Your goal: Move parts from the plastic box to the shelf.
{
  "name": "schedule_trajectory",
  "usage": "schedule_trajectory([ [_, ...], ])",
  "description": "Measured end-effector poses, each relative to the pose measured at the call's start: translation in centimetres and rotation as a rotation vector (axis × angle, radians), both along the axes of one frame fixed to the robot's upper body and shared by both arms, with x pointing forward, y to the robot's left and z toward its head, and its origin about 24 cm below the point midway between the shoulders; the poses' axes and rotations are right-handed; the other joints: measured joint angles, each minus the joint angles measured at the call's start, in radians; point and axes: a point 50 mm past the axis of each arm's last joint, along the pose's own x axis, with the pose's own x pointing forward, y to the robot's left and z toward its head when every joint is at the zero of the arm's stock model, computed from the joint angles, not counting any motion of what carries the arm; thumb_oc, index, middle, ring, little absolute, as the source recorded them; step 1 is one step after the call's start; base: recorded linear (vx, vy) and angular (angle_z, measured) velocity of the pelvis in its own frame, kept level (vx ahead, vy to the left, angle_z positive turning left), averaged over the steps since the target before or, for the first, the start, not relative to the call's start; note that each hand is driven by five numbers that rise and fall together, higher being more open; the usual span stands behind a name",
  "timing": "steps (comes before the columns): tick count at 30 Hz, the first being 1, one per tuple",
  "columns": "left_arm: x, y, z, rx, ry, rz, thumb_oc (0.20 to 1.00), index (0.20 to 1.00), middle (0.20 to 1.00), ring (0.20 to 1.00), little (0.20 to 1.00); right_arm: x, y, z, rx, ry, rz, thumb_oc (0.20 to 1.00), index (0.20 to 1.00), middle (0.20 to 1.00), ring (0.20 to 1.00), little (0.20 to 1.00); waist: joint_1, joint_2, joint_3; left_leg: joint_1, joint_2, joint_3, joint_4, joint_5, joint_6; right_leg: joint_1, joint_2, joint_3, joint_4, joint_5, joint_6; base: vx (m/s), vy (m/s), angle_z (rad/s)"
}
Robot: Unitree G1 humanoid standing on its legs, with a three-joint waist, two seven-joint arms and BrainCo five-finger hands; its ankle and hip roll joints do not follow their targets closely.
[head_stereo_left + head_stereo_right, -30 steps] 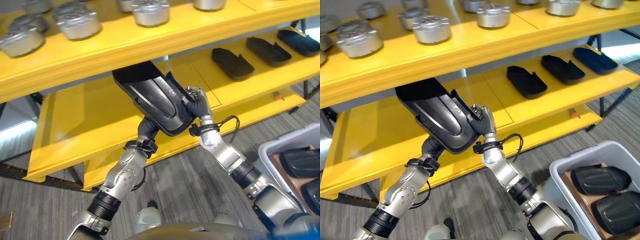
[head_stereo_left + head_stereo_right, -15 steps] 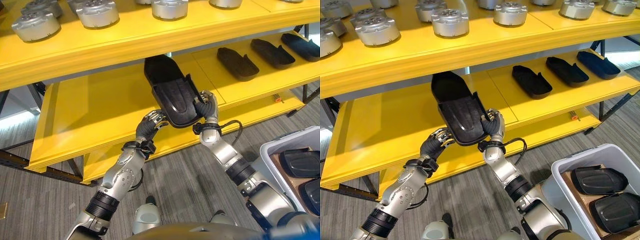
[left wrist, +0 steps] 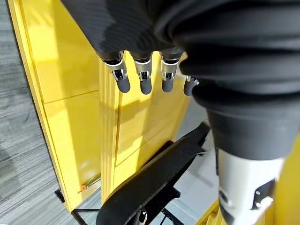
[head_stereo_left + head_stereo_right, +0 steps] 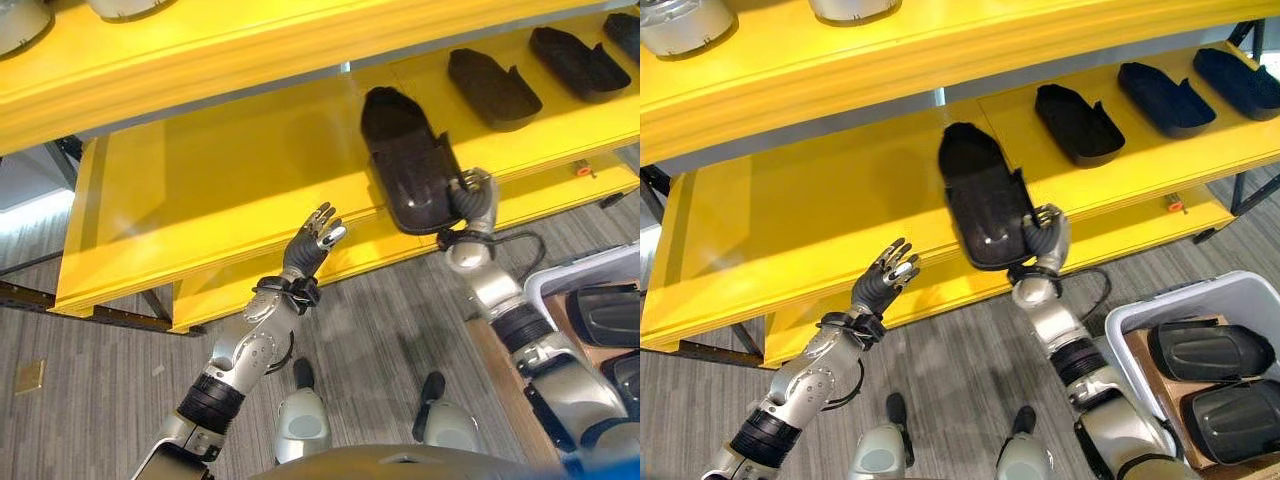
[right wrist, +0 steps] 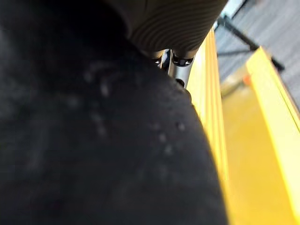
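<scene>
The left hand [image 4: 318, 236] hangs free with fingers spread, apart from the load, in front of the lower board of the yellow metal shelf [image 4: 200, 200]. To its right, the long black moulded plastic part [image 4: 408, 170] is in the air above that board's front edge, where the right hand [image 4: 474, 198] clasps it with curled fingers. The part should probably be set down on the board, lined up with the matching black parts [image 4: 1077, 123] further right, before that hand lets go. The white plastic box [image 4: 1160, 310] of remaining parts is cut off at the corner, and the right wrist view gives little beyond dark plastic.
</scene>
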Motion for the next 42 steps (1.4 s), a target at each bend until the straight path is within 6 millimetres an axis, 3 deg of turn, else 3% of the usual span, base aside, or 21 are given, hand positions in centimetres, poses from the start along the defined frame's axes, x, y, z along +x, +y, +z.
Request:
schedule_trajectory([
  [5, -0.1, 0.2, 0.4, 0.025, -0.027, -0.033, 1.000, 1.000, 1.000, 1.000, 1.000, 1.5, -0.5, 3.7, -0.034, -0.094, 0.001, 0.200, 0.200, 0.200, 0.200, 0.200, 0.019, 0.020, 0.017, -0.002, -0.022, -0.025, 0.002, 0.000, 0.000, 0.000, -0.030, -0.023, 0.055, -0.043, 0.013, 0.03, -0.140, 0.19],
  [11, -0.8, 0.7, -0.2, -0.010, 0.013, -0.032, 1.000, 1.000, 1.000, 1.000, 1.000, 2.3, -0.9, 4.7, -0.054, -0.085, 0.010, 0.200, 0.200, 0.200, 0.200, 0.200, 0.059, 0.012, 0.022, 0.001, -0.035, -0.054, 0.022, 0.001, 0.020, 0.000, -0.067, -0.061, 0.210, -0.166, 0.012, 0.10, -0.158, 0.40],
  [12, -0.9, 0.7, -0.3, -0.032, 0.028, -0.035, 1.000, 1.000, 1.000, 1.000, 1.000, 2.4, -1.1, 4.4, -0.056, -0.066, 0.004, 0.200, 0.200, 0.200, 0.200, 0.200, 0.052, 0.000, 0.026, -0.006, -0.041, -0.023, 0.021, 0.038, 0.075, 0.012, -0.069, -0.076, 0.208, -0.188, 0.001, 0.10, -0.117, 0.74],
  [14, -0.8, 0.5, -0.1, -0.030, 0.025, -0.048, 1.000, 1.000, 1.000, 1.000, 1.000, 2.4, -1.3, 4.3, -0.056, -0.060, -0.003, 0.200, 0.200, 0.200, 0.200, 0.200, 0.042, -0.004, 0.027, -0.042, -0.047, 0.026, 0.027, 0.101, 0.125, 0.042, -0.060, -0.112, 0.202, -0.205, -0.006, 0.16, -0.055, 1.10],
  [15, -0.9, 0.2, -0.2, -0.026, 0.029, -0.067, 1.000, 1.000, 1.000, 1.000, 1.000, 2.5, -1.6, 3.9, -0.057, -0.040, -0.020, 0.200, 0.200, 0.200, 0.200, 0.200, 0.039, -0.002, 0.026, -0.058, -0.038, 0.047, 0.028, 0.152, 0.099, 0.059, -0.042, -0.127, 0.189, -0.216, -0.027, 0.23, 0.076, 0.98],
  [17, -1.4, 0.2, -0.9, -0.025, 0.048, -0.082, 1.000, 1.000, 1.000, 1.000, 1.000, 2.9, -1.2, 3.1, -0.047, -0.001, -0.022, 0.200, 0.200, 0.200, 0.200, 0.200, 0.071, -0.002, 0.026, -0.039, -0.016, 0.051, 0.016, 0.164, 0.079, 0.079, -0.031, -0.132, 0.184, -0.232, -0.045, 0.28, 0.207, 0.27],
  [19, -1.8, 0.0, -1.5, -0.030, 0.063, -0.103, 1.000, 1.000, 1.000, 1.000, 1.000, 3.0, -0.9, 2.5, -0.040, 0.026, -0.023, 0.200, 0.200, 0.200, 0.200, 0.200, 0.069, 0.009, 0.019, 0.003, -0.017, 0.105, -0.035, 0.140, 0.057, 0.105, -0.027, -0.151, 0.196, -0.238, -0.037, 0.23, 0.252, 0.09],
  [21, -1.8, -0.1, -1.5, -0.031, 0.055, -0.132, 1.000, 1.000, 1.000, 1.000, 1.000, 3.0, -1.0, 2.5, -0.042, 0.027, -0.031, 0.200, 0.200, 0.200, 0.200, 0.200, 0.058, 0.010, 0.018, 0.016, -0.024, 0.111, -0.044, 0.086, 0.023, 0.104, -0.035, -0.158, 0.220, -0.241, -0.032, 0.28, 0.342, 0.12],
  [25, -1.7, 0.1, -1.8, -0.002, 0.057, -0.202, 1.000, 1.000, 1.000, 1.000, 1.000, 3.0, -1.0, 1.9, -0.043, 0.054, -0.066, 0.200, 0.200, 0.200, 0.200, 0.200, 0.039, -0.013, 0.022, 0.059, -0.111, 0.110, -0.004, 0.004, 0.053, 0.160, -0.116, -0.162, 0.209, -0.201, -0.005, 0.28, 0.256, 0.09],
  [27, -1.4, 0.2, -1.2, 0.034, 0.021, -0.257, 1.000, 1.000, 1.000, 1.000, 1.000, 2.9, -1.0, 1.9, -0.019, 0.040, -0.098, 0.200, 0.200, 0.200, 0.200, 0.200, 0.065, -0.049, 0.032, 0.047, -0.115, 0.093, 0.088, -0.077, 0.054, 0.208, -0.122, -0.165, 0.188, -0.179, -0.006, 0.23, 0.118, 0.14],
  [28, -1.7, 0.0, -1.4, 0.070, 0.020, -0.315, 1.000, 1.000, 1.000, 1.000, 1.000, 2.8, -0.9, 2.0, -0.020, 0.030, -0.107, 0.200, 0.200, 0.200, 0.200, 0.200, 0.075, -0.075, 0.031, 0.039, -0.122, 0.078, 0.143, -0.134, 0.053, 0.159, -0.167, -0.156, 0.304, -0.165, -0.012, 0.14, -0.084, 0.04],
  [29, -2.2, -0.4, -1.9, 0.094, 0.044, -0.361, 1.000, 1.000, 1.000, 1.000, 1.000, 2.9, -0.6, 3.0, -0.006, -0.014, -0.107, 0.200, 0.200, 0.200, 0.200, 0.200, 0.081, -0.070, 0.036, 0.040, -0.099, 0.086, 0.137, -0.136, 0.081, 0.010, -0.159, -0.139, 0.479, -0.199, -0.050, -0.09, -0.274, -0.11],
  [30, -2.2, -0.3, -1.9, 0.097, 0.049, -0.359, 1.000, 1.000, 1.000, 1.000, 1.000, 2.9, -0.4, 3.0, -0.012, -0.017, -0.097, 0.200, 0.200, 0.200, 0.200, 0.200, 0.084, -0.070, 0.036, 0.064, -0.095, 0.115, 0.108, -0.132, 0.082, -0.027, -0.149, -0.171, 0.423, -0.198, -0.053, -0.22, -0.528, -0.39],
  [31, -1.7, -0.6, -1.9, 0.077, 0.043, -0.340, 1.000, 1.000, 1.000, 1.000, 1.000, 3.2, -0.1, 3.6, -0.005, -0.035, -0.093, 0.200, 0.200, 0.200, 0.200, 0.200, 0.081, -0.050, 0.042, 0.056, -0.088, 0.156, 0.091, -0.127, 0.080, -0.114, -0.177, -0.164, 0.259, -0.130, 0.017, -0.26, -0.587, -0.38],
  [32, -1.1, -0.7, -1.5, 0.074, 0.026, -0.316, 1.000, 1.000, 1.000, 1.000, 1.000, 3.7, 0.0, 5.1, 0.004, -0.072, -0.093, 0.200, 0.200, 0.200, 0.200, 0.200, 0.074, -0.056, 0.040, 0.017, -0.094, 0.170, 0.085, -0.117, 0.078, -0.196, -0.215, -0.147, 0.222, -0.093, 0.071, -0.11, -0.471, -0.31],
  [34, -0.4, -1.5, -0.1, 0.053, -0.022, -0.320, 1.000, 1.000, 1.000, 1.000, 1.000, 4.1, -0.4, 7.6, 0.032, -0.148, -0.105, 0.200, 0.200, 0.200, 0.200, 0.200, 0.057, -0.043, 0.075, -0.026, -0.078, 0.161, 0.090, -0.092, 0.070, -0.293, -0.251, -0.085, 0.172, -0.040, 0.068, 0.07, -0.238, -0.06],
  [36, -0.4, -1.3, -0.2, -0.006, 0.004, -0.304, 1.000, 1.000, 1.000, 1.000, 1.000, 4.0, -0.8, 7.1, 0.022, -0.129, -0.111, 0.200, 0.200, 0.200, 0.200, 0.200, 0.060, -0.052, 0.096, -0.011, -0.045, 0.154, 0.101, -0.089, 0.052, -0.244, -0.222, -0.068, 0.113, 0.013, 0.023, 0.12, -0.243, -0.07],
  [37, -0.6, -0.8, -0.3, -0.004, 0.004, -0.288, 1.000, 1.000, 1.000, 1.000, 1.000, 3.9, -1.0, 6.5, 0.013, -0.100, -0.108, 0.200, 0.200, 0.200, 0.200, 0.200, 0.057, -0.076, 0.103, 0.009, -0.031, 0.142, 0.116, -0.098, 0.017, -0.166, -0.193, -0.092, 0.114, 0.011, 0.016, 0.08, -0.222, 0.08],
  [38, -1.0, -0.4, -0.3, -0.036, -0.007, -0.246, 1.000, 1.000, 1.000, 1.000, 1.000, 4.0, -1.5, 7.0, -0.009, -0.101, -0.103, 0.200, 0.200, 0.200, 0.200, 0.200, 0.057, -0.057, 0.117, 0.000, 0.033, 0.106, 0.165, -0.118, -0.020, -0.119, -0.107, -0.086, 0.090, 0.058, -0.038, 0.00, -0.185, -0.06],
  [40, -1.3, -0.9, -0.2, -0.059, -0.006, -0.253, 1.000, 1.000, 1.000, 1.000, 1.000, 3.8, -2.7, 7.5, -0.030, -0.112, -0.136, 0.200, 0.200, 0.200, 0.200, 0.200, 0.052, -0.033, 0.120, 0.010, 0.069, 0.086, 0.108, -0.086, -0.013, -0.137, -0.055, -0.103, 0.120, 0.034, -0.068, 0.00, -0.142, -0.12],
  [42, -1.3, -1.3, 0.0, -0.077, -0.013, -0.258, 1.000, 1.000, 1.000, 1.000, 1.000, 3.8, -3.8, 7.9, -0.049, -0.115, -0.168, 0.200, 0.200, 0.200, 0.200, 0.200, 0.039, -0.029, 0.120, 0.010, 0.080, 0.084, 0.076, -0.061, -0.012, -0.157, -0.043, -0.114, 0.147, 0.013, -0.085, -0.05, -0.096, 0.02],
])
